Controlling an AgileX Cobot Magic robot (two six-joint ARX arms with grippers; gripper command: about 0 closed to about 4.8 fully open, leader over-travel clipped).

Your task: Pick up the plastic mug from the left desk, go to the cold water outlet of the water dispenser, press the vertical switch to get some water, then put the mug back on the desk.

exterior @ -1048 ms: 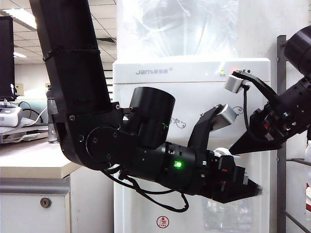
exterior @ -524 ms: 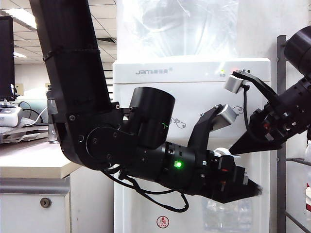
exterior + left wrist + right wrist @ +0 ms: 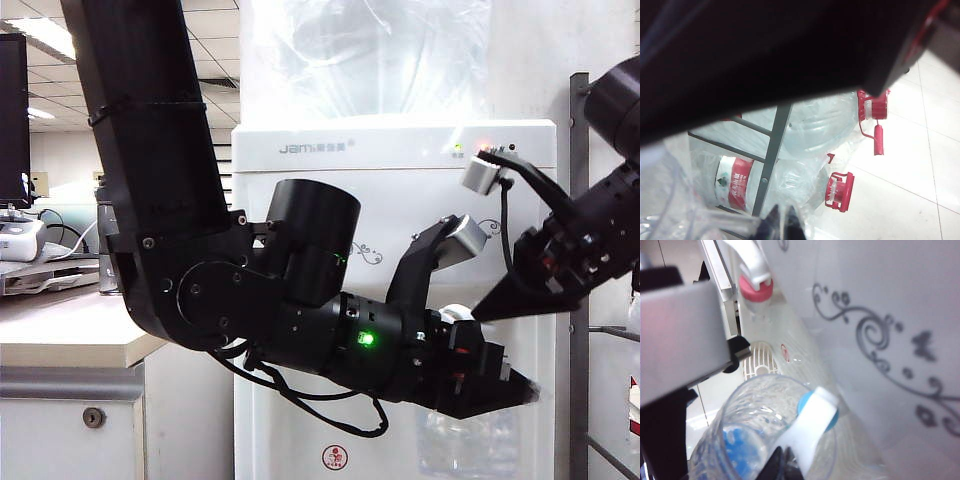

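My left gripper (image 3: pixel 525 390) reaches across in front of the white water dispenser (image 3: pixel 400 150) and is shut on the clear plastic mug (image 3: pixel 468 442), which hangs just under it. In the left wrist view the dark fingertips (image 3: pixel 774 226) pinch a thin clear part of the mug (image 3: pixel 680 220). My right gripper (image 3: pixel 478 314) points at the taps with its tips together. In the right wrist view the right gripper (image 3: pixel 782 465) is shut and rests against the white vertical switch (image 3: pixel 812 422) of the blue-ringed cold water outlet (image 3: pixel 833 419). The mug's open mouth (image 3: pixel 755 440) sits below that outlet. The left desk (image 3: pixel 60 330) lies at the left.
The red-ringed tap (image 3: pixel 756 290) sits beside the blue one, above a white drip grille (image 3: pixel 759 360). A grey metal rack (image 3: pixel 578 250) stands right of the dispenser. Water bottles with red caps (image 3: pixel 840 192) lie on that rack (image 3: pixel 772 150) above a tiled floor. Office gear (image 3: pixel 20 245) sits on the desk.
My right gripper has dipped very slightly at the tap. The left arm and the mug have stayed where they were.
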